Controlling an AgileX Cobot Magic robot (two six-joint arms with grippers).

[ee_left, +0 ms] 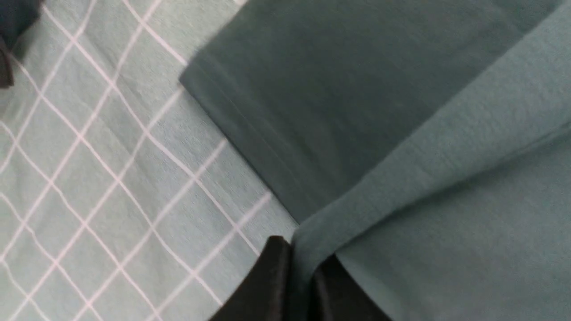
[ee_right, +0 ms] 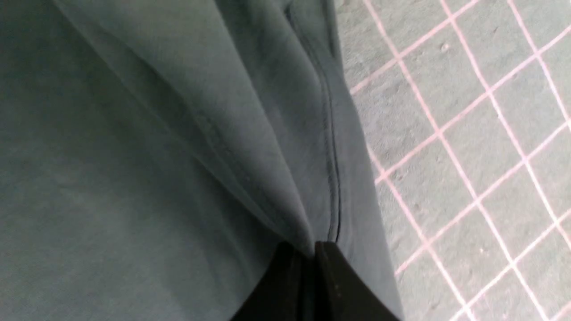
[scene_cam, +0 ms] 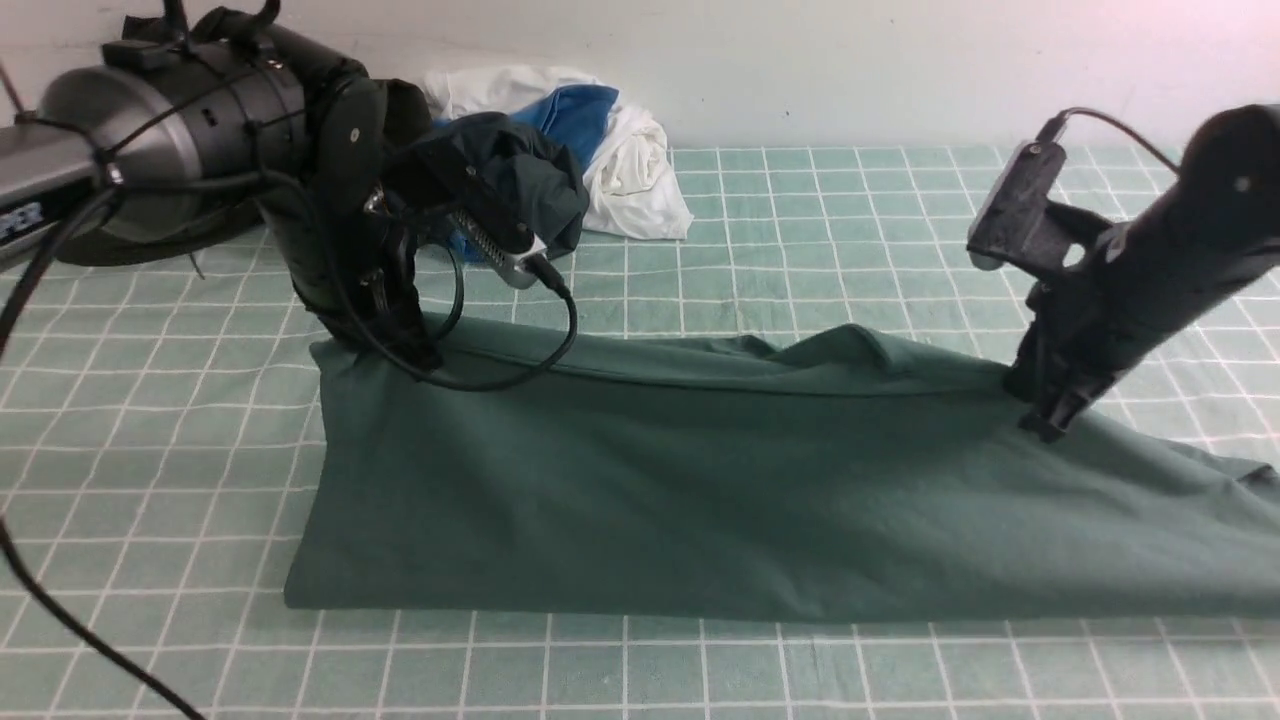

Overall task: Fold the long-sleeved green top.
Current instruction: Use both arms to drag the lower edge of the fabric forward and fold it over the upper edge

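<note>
While the green long-sleeved top (scene_cam: 700,480) lies stretched across the checked surface (scene_cam: 850,230), my left jaws clench its far-left corner, my right jaws its far-right edge. Purpose, I judge: laying that edge down to fold the top.

The left arm (scene_cam: 330,180) is black with a big round grey part (scene_cam: 150,120), white letters (scene_cam: 20,225) on a grey bar, and long black cables (scene_cam: 520,360). The right arm (scene_cam: 1180,250) is black too, with a flat black box (scene_cam: 1010,205) and a thin cable (scene_cam: 1110,122). The left gripper (ee_left: 303,252) and right gripper (ee_right: 308,249) are smooth and black.
</note>
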